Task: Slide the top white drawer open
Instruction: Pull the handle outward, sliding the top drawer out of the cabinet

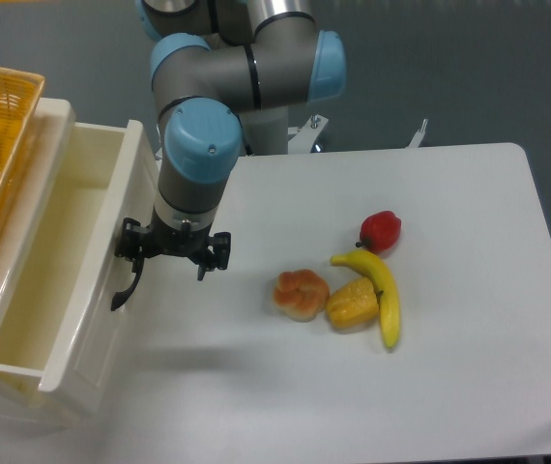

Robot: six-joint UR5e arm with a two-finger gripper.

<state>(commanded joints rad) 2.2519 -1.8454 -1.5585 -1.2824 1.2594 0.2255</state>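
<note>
Top white drawer pulled out, left of frame. Hand at its black handle; grip state unclear.

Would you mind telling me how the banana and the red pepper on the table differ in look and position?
The banana is yellow, long and curved; the red pepper is red, short and rounded. The banana lies against the lumpy yellow object, whereas the red pepper sits at the banana's upper end, clear of the lumpy yellow object. Both rest on the white table, away from the end effector.
</note>
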